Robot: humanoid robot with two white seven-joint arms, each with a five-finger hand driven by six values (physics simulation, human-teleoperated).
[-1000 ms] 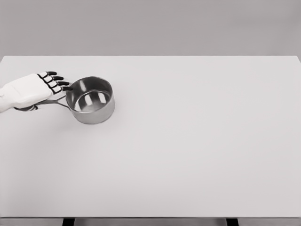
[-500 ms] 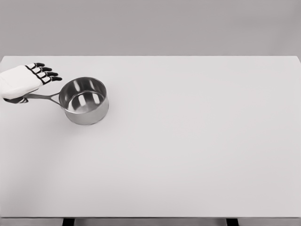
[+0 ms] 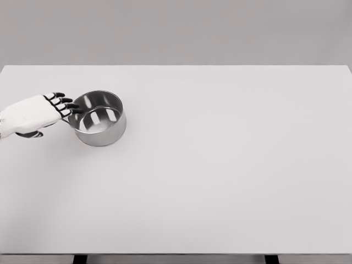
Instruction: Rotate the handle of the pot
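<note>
You see one pot (image 3: 99, 117): shiny steel, upright, empty, far left on white table (image 3: 220, 165), near back edge. Handle almost fully hidden under left hand (image 3: 37, 113). Hand lies over it, fingers (image 3: 65, 104) extended and slightly spread, tips at pot rim; grip not discernible. One hand visible.

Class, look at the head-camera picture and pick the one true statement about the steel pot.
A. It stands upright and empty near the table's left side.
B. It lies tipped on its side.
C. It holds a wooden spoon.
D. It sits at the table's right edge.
A. The pot stands upright with its bare inside showing, on the left part of the table, next to the left hand.
</note>
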